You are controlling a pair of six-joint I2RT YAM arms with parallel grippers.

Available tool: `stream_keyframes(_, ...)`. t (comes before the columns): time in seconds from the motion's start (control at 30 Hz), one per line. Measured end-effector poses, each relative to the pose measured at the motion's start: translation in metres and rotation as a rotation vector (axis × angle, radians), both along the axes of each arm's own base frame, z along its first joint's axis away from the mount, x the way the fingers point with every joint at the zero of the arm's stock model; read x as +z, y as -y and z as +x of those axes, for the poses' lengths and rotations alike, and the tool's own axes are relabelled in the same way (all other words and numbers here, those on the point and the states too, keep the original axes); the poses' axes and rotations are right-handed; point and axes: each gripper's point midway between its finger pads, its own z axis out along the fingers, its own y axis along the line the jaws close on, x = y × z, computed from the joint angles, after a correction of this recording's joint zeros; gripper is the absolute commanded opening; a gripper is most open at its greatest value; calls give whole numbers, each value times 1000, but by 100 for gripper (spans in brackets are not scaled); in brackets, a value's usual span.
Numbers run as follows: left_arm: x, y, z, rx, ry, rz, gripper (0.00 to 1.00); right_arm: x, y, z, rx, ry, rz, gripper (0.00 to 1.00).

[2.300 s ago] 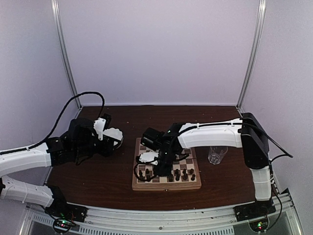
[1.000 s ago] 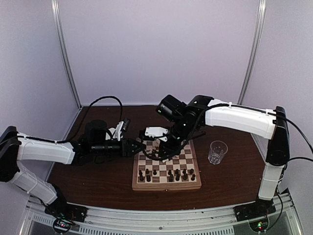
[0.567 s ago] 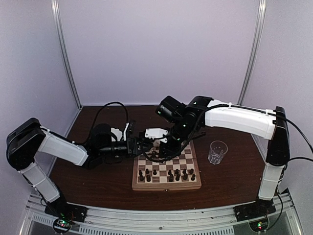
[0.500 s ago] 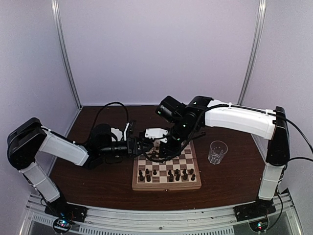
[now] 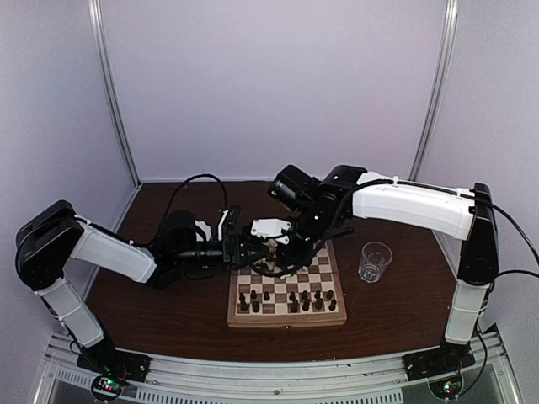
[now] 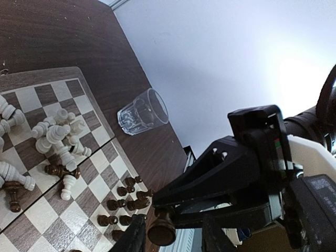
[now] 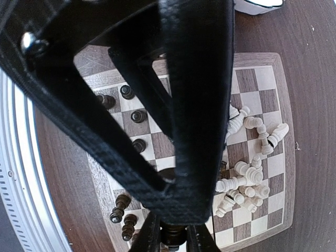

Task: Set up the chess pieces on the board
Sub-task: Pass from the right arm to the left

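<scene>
The board lies mid-table. Dark chess pieces stand in its near rows. Cream pieces lie heaped on the far squares, also seen in the right wrist view. My right gripper hovers over the board's far left and is shut on a dark piece. My left gripper reaches in from the left, open. Its fingers stand on either side of that dark piece, nose to nose with the right gripper.
A clear glass stands right of the board, also in the left wrist view. A white bowl is mostly hidden behind the left arm. The left gripper's black body blocks much of the right wrist view.
The left arm swung from the bowl toward the board and kept creeping right, up to the right gripper. The right arm rose from the near rows, then stayed still over the last second.
</scene>
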Motion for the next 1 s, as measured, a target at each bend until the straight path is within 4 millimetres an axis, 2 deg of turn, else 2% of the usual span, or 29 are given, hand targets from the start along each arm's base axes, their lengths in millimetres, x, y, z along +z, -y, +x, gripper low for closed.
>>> stream_keyframes(0.13, 0, 2, -4, -13, -3, 1, 40, -1, 0, 2, -5, 5, -7, 8)
stream_keyframes(0.3, -5, 5, -7, -28, -18, 17, 34, 2, -2, 4, -8, 15, -2, 8)
stream_keyframes(0.5, -10, 8, -10, -42, -27, 26, 21, 4, -3, 6, -10, 22, 1, 8)
stream_keyframes(0.73, -12, 8, -10, -44, -31, 27, 12, 4, -2, 5, -8, 19, -3, 9)
stream_keyframes(0.8, -12, 9, -11, -46, -30, 26, 10, 4, -2, 5, -6, 19, -4, 15)
stream_keyframes(0.9, -11, 9, -11, -53, -26, 21, 9, 5, -1, 4, 0, 20, -3, 35)
stream_keyframes(1.0, -5, 11, -11, -60, -8, 3, 7, 10, 2, 0, 13, -1, 17, 42)
